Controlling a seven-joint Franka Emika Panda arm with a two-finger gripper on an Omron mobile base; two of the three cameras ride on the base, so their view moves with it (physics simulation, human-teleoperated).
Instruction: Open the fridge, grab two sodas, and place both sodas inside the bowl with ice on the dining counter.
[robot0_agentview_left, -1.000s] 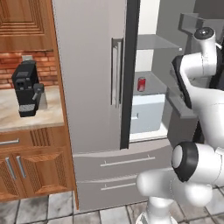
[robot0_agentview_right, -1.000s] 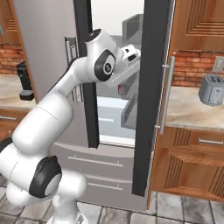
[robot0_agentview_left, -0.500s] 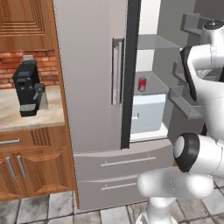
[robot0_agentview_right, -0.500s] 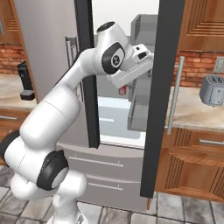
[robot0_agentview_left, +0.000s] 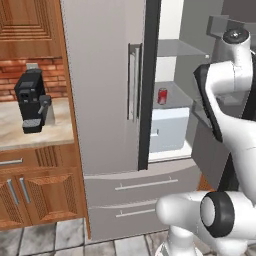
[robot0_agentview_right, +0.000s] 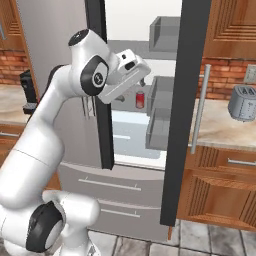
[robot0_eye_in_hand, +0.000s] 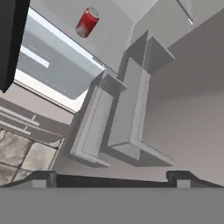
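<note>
The fridge (robot0_agentview_left: 107, 100) stood between wooden cabinets, its right-hand door (robot0_agentview_right: 182, 100) swung out toward the robot and its left-hand door (robot0_agentview_left: 100, 85) shut, with two drawers (robot0_agentview_left: 135, 187) closed below. The open door's inner side carried grey bins (robot0_eye_in_hand: 124, 111), seen close in the hand view. The white interior held a grey shelf (robot0_agentview_right: 125, 107) above a pale crisper box (robot0_agentview_left: 167, 130).

The wall counter (robot0_agentview_left: 30, 132) to the left of the fridge carried a black coffee machine (robot0_agentview_left: 32, 100). The counter (robot0_agentview_right: 220, 127) to the right carried a silver toaster (robot0_agentview_right: 243, 103).

The gripper (robot0_eye_in_hand: 111, 175) was held up at shelf height in front of the open compartment, pointed at the door bins. Its fingertips (robot0_eye_in_hand: 41, 178) were spread wide apart and gripped nothing.

The red soda can (robot0_agentview_left: 162, 96) stood upright on the grey shelf above the crisper box, near the shelf's front edge, well apart from the gripper. In the hand view the can (robot0_eye_in_hand: 87, 22) appeared at the upper left, clear of the fingertips.
</note>
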